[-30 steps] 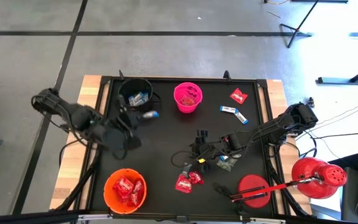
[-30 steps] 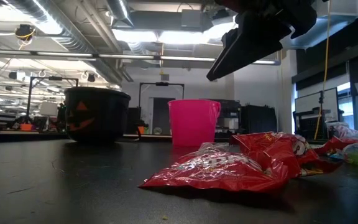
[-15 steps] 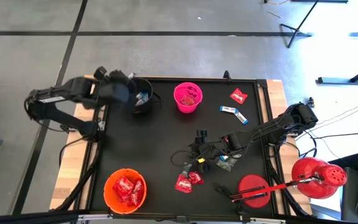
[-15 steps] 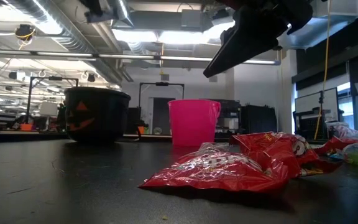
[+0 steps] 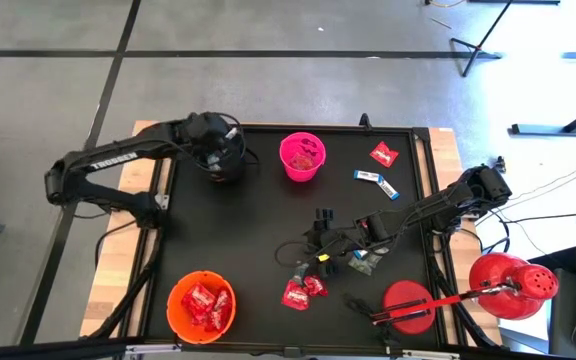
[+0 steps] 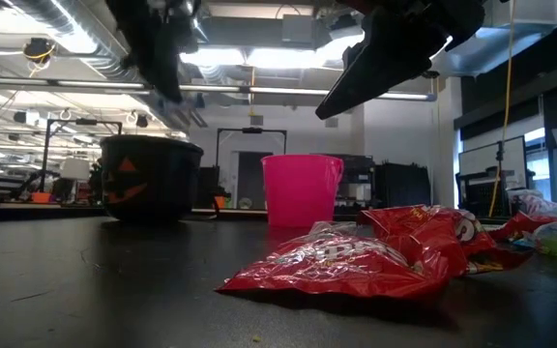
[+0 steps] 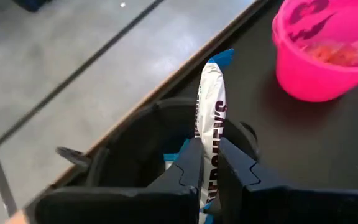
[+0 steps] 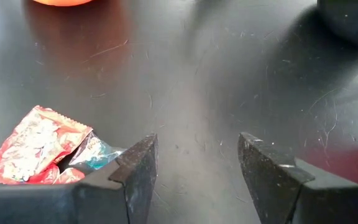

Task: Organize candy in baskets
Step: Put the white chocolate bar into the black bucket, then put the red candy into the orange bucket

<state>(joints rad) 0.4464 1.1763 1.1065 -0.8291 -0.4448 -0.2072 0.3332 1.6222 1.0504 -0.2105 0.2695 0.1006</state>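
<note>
My left gripper (image 5: pixel 214 152) hovers over the black bucket (image 5: pixel 226 162) at the table's far left and is shut on a blue-and-white bar (image 7: pixel 211 106). Blue candy lies inside that bucket (image 7: pixel 135 146). The pink bucket (image 5: pixel 302 156) stands to its right, and the orange bucket (image 5: pixel 200 305), holding red packets, is at the near left. My right gripper (image 8: pixel 197 168) hangs open above the table's middle, touching nothing. Red packets (image 8: pixel 33 146) and a bluish wrapper (image 8: pixel 95 155) lie on the table by its finger. My left gripper pinches the blue-and-white bar between its two fingers (image 7: pixel 188 171), which press on the bar's flat sides (image 7: pixel 210 158). The fingers slant downward and lie along the bar. Its blue-tipped free end (image 7: pixel 221 57) sticks out past the fingertips, lifted clear above the black bucket's opening.
A red packet (image 5: pixel 384 154) and a blue-and-white bar (image 5: pixel 376 182) lie at the far right. More red packets (image 5: pixel 303 290) lie near the front. A large red domed object (image 5: pixel 513 285) and a red disc (image 5: pixel 408 305) sit at the near right.
My left gripper has swung from the table's left middle toward the far edge and now hangs over the black bucket, having turned on the way. It carries the blue-and-white bar, still shut on it.
</note>
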